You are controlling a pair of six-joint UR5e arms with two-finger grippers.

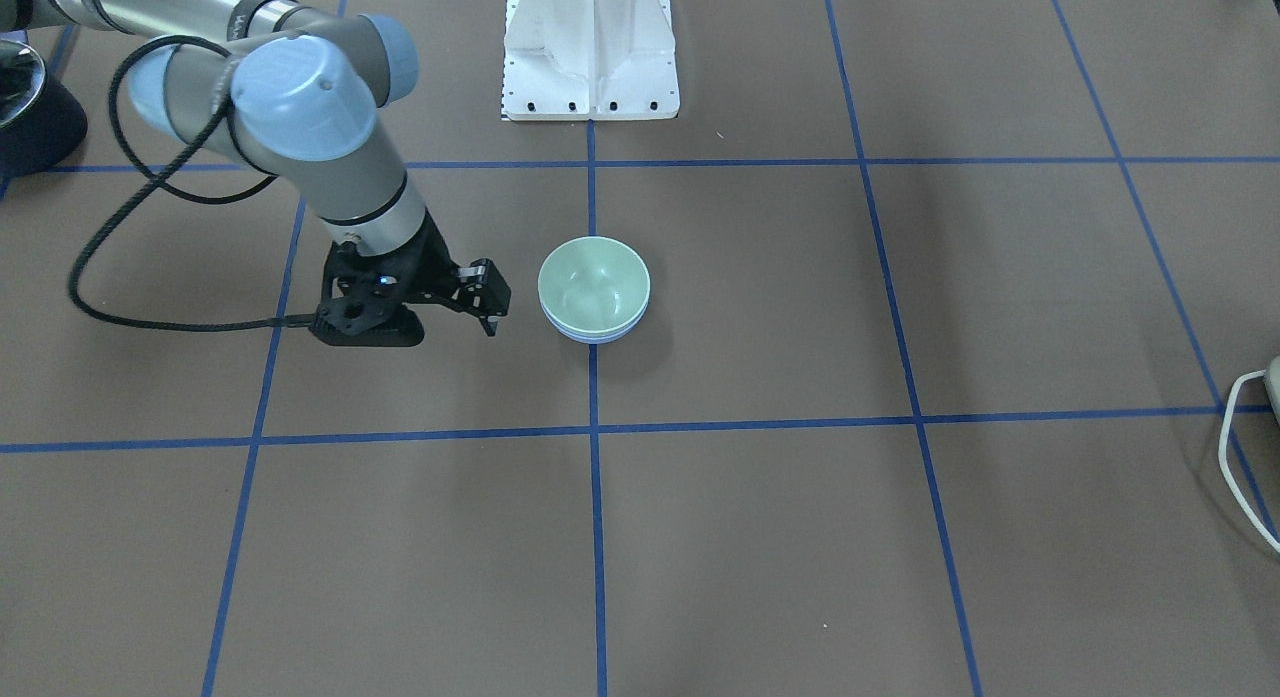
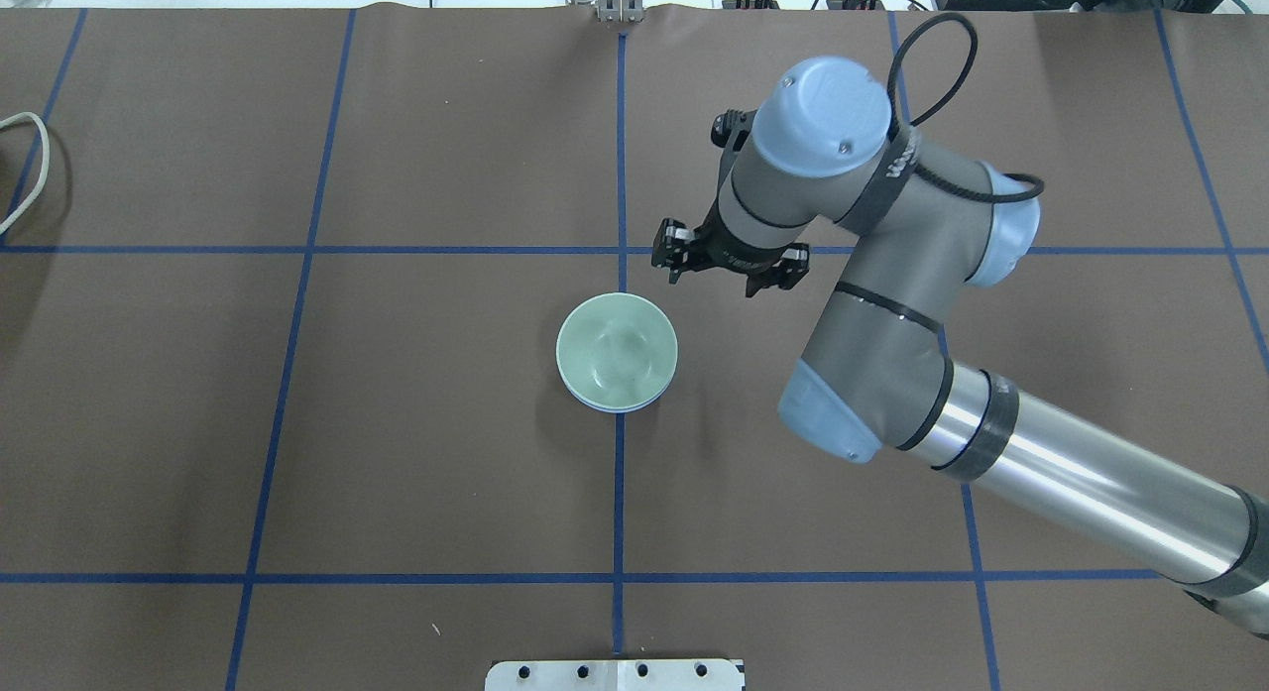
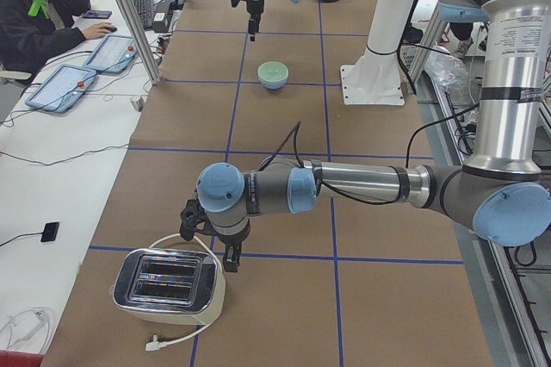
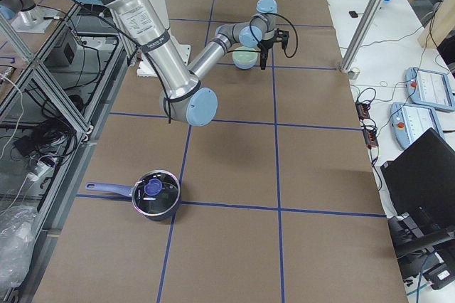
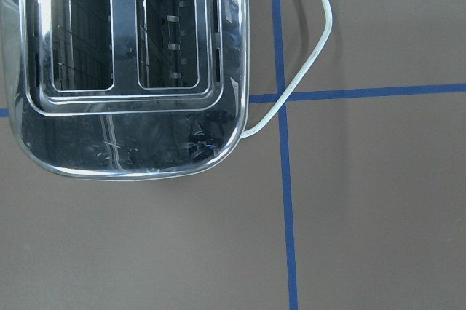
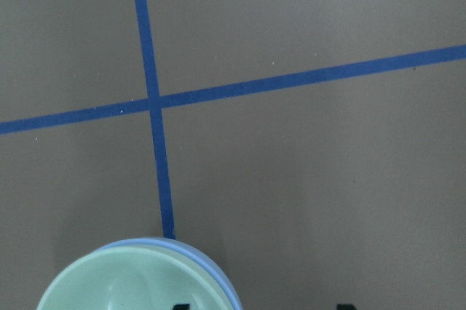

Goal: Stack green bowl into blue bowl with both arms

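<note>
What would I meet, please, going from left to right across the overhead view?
White cable → green bowl, nested in the blue bowl → the open right tool.

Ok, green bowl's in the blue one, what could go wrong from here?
1. The right hand, open, hangs close beside the green bowl nested in the blue bowl; a low sideways move could knock the stack.
2. The left hand hangs close by the toaster and its cord; a careless retreat might bump or snag them.
</note>
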